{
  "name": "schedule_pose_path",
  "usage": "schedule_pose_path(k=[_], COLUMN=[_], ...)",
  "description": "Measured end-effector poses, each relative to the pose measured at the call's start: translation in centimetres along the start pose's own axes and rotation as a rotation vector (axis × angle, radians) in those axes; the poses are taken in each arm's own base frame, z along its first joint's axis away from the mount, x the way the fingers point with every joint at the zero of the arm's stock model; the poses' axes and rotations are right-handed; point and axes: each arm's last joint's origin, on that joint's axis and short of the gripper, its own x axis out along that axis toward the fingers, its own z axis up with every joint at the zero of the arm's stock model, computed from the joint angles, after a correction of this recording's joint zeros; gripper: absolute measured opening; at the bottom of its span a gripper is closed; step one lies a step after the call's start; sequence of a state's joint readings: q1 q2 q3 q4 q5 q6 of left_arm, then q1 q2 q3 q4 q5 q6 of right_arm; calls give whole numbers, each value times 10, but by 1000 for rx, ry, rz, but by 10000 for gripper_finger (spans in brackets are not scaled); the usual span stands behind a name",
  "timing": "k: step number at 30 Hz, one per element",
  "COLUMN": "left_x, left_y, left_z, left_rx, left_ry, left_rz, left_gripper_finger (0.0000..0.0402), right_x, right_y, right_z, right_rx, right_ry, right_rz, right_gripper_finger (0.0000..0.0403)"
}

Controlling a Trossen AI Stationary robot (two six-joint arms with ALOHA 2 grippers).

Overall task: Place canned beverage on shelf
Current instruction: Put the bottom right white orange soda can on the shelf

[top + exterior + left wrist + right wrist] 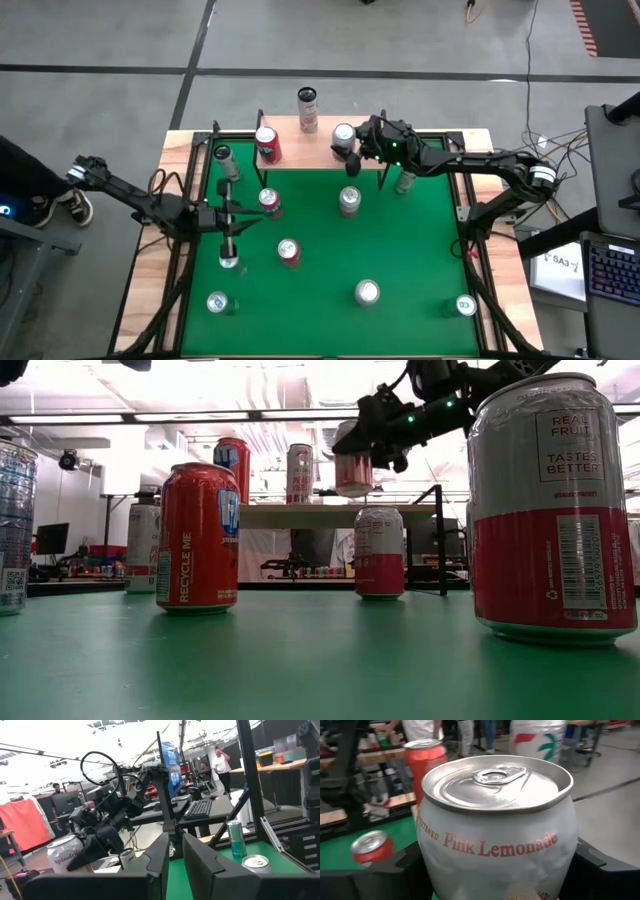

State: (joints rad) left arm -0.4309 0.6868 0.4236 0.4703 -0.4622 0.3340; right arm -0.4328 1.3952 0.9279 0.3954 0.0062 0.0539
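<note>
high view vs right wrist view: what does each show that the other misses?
Only the high view: the whole green table, the left gripper high over its left side, and the shelf at the far edge.
Only the right wrist view: the "Pink Lemonade" print on the held can.
Both: the right gripper holding that can over the shelf, with a red can on the shelf beside it.

Overhead camera looks straight down on the table [400, 230]; low camera looks level across it; both share the shelf [320, 140].
</note>
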Motion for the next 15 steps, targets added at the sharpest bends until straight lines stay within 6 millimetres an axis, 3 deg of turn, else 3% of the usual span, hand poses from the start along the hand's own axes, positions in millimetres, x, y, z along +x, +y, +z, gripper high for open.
schedule_pose_path(k=[15], left_x=[0], left_y=[0], left_z=[0], left_rx=[24], left_ry=[1], left_rz=[3], left_gripper_finger=[38], right_x=[9], right_y=[10], right_z=[-8], right_rx=[-29], right_ry=[-16], right_rz=[3], right_gripper_finger=[288])
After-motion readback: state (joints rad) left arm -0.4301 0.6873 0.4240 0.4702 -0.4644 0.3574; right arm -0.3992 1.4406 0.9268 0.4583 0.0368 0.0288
